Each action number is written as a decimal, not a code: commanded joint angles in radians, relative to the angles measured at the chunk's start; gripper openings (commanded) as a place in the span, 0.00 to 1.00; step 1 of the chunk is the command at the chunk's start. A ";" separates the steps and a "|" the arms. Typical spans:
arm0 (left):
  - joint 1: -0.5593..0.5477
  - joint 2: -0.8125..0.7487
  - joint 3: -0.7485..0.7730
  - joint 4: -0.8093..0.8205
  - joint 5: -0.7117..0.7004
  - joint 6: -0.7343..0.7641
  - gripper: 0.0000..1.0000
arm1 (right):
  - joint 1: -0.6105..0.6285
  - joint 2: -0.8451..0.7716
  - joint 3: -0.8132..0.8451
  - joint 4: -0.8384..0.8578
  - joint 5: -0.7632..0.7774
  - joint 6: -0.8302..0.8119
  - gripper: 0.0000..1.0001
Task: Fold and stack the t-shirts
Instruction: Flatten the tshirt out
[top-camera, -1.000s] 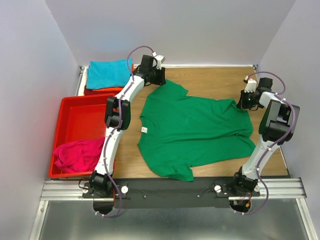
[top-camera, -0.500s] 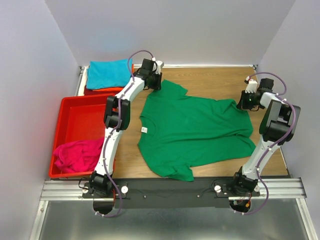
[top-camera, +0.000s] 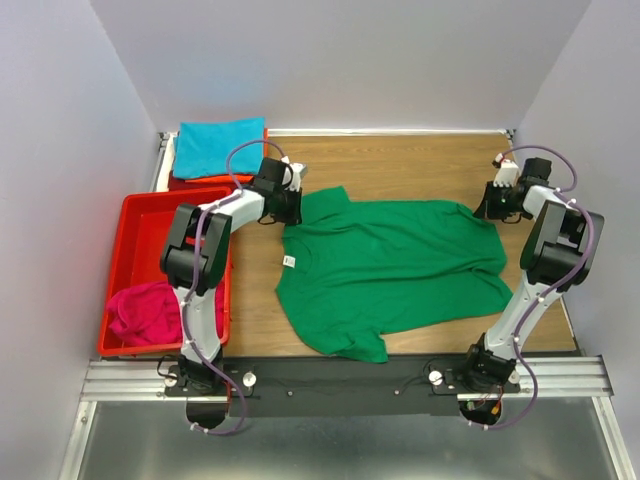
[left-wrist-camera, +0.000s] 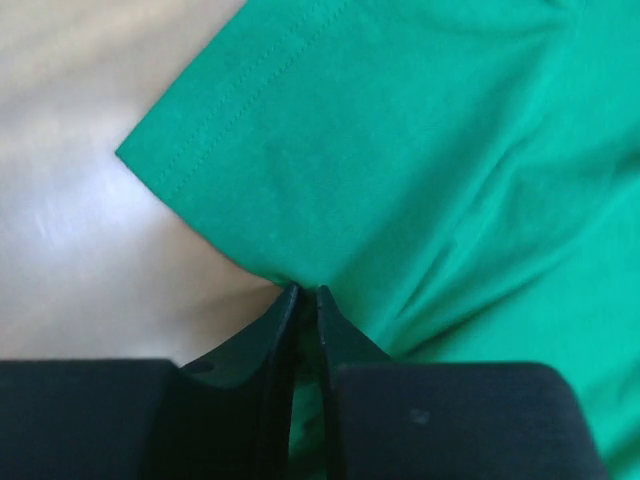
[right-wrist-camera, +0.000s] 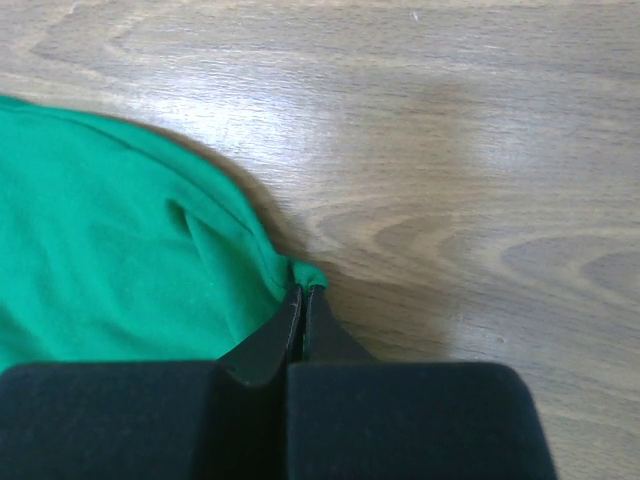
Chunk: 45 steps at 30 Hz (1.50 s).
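the green t-shirt (top-camera: 390, 265) lies flat on the table (top-camera: 400, 165), its long axis running left to right between the 2 arms, neck toward the left and hem toward the right. the left gripper (top-camera: 288, 205) is at the far-left sleeve, jaws almost together with the sleeve's edge nipped between the tips. the right gripper (top-camera: 488, 207) is at the far-right hem corner, pinched fully closed on a small tuck of cloth. both arms reach to the far side, wrists low over the wood. i judge the next move carries that far edge toward the near one. a magenta t-shirt (top-camera: 150, 305) lies in the red tray (top-camera: 150, 240).
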 joint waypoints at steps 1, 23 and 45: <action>0.001 -0.087 -0.107 0.048 0.014 -0.037 0.26 | -0.006 -0.029 -0.006 -0.025 -0.042 0.007 0.00; 0.111 0.135 0.244 0.017 0.052 -0.080 0.38 | -0.005 -0.003 0.000 -0.037 -0.061 -0.007 0.00; 0.059 0.284 0.383 -0.173 -0.029 0.012 0.35 | -0.005 0.001 0.003 -0.042 -0.061 -0.007 0.00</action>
